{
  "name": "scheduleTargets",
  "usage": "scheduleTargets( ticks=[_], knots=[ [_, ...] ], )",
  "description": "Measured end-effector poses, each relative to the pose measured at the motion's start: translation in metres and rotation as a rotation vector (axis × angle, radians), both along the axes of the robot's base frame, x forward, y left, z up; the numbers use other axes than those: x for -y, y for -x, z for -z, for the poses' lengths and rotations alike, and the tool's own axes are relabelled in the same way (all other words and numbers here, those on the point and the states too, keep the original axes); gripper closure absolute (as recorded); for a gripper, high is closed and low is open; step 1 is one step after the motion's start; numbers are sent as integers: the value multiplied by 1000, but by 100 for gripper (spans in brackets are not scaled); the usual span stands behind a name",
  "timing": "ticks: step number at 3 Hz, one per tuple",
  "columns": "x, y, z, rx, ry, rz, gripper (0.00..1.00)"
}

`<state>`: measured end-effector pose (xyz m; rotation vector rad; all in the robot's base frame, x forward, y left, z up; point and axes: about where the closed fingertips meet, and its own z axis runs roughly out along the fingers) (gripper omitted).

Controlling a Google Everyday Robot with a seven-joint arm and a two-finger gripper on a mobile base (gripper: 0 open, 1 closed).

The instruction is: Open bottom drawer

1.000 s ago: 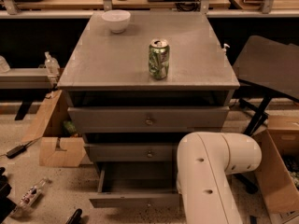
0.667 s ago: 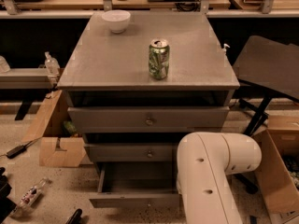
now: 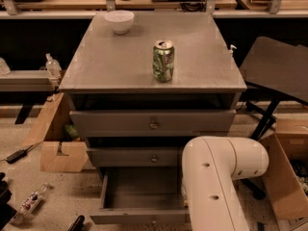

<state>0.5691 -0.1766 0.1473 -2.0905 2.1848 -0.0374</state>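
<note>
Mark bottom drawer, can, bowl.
bottom drawer (image 3: 125,218), camera view, front panel.
can (image 3: 163,62), camera view, side wall.
bowl (image 3: 119,22), camera view, outer side.
gripper: not in view; only the white arm (image 3: 216,177) shows.

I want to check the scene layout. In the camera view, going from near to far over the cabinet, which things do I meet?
bottom drawer, pulled open → middle drawer → top drawer → green can → white bowl. The tool is not in view; only the white arm shows at lower right.
</note>
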Motion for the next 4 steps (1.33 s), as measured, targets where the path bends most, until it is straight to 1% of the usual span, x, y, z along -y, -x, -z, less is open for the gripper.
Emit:
scheduleTargets(
  ticks=[1, 2, 4],
  knots=[
    [0, 0, 0, 0, 0, 0, 0],
    [0, 2, 1, -3, 0, 0, 18],
    [-1, 4, 4, -8, 0, -1, 66]
  ],
)
